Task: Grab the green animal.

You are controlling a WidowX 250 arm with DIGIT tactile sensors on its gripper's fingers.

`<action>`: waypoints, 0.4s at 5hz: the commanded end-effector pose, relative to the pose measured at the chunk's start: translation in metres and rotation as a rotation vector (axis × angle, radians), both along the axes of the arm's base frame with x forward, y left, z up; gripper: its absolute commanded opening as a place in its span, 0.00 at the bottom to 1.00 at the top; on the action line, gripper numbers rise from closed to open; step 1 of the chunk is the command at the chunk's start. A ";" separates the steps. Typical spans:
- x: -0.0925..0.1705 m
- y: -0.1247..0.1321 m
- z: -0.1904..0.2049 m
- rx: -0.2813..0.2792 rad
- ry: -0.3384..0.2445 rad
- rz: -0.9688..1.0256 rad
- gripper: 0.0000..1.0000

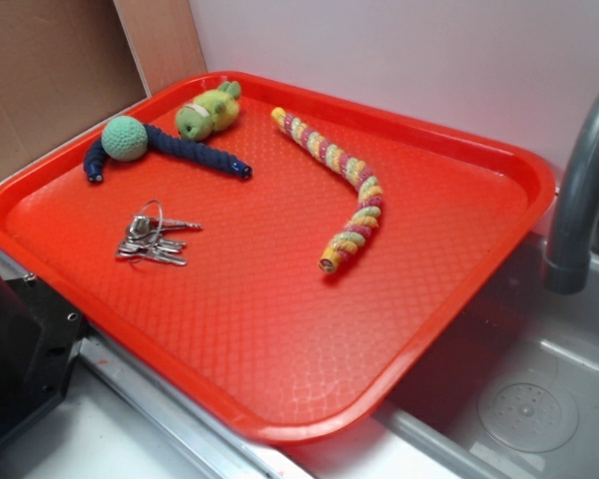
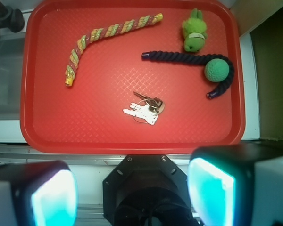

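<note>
Green animal (image 2: 195, 32): I see it lying at the far end of the red tray (image 2: 33, 117) in my wrist view, near the rim, untouched and free of the tool.
Tool (image 2: 132, 197): I read it as spread wide; its two fingers (image 2: 54, 197) sit at the bottom corners of the wrist view with a broad gap between them and nothing in it. It hangs above the near rim of the tray, well apart from every toy.
Keys (image 2: 145, 109): the closest thing to my tool, a small silver bunch on a ring, lying flat near the middle of the tray.
Rope toy (image 2: 188, 57): a navy rope with a teal yarn ball (image 2: 216, 69) sits just beside the green animal, between it and the keys.
Striped snake (image 2: 104, 36): a long yellow, pink and green crochet piece curves across the other half of the tray, well apart from the green animal.
Sink (image 1: 519, 399): in the exterior view the tray overhangs a steel basin with a grey faucet (image 1: 584, 180) beside it.
</note>
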State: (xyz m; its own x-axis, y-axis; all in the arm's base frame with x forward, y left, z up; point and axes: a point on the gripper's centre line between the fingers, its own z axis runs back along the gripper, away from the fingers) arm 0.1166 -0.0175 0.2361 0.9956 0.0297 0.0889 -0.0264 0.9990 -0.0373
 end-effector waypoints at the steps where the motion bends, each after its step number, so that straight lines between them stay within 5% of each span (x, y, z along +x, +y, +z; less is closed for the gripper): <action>1: 0.000 0.000 0.000 0.000 0.000 0.000 1.00; 2: 0.017 0.015 -0.014 0.019 -0.053 0.091 1.00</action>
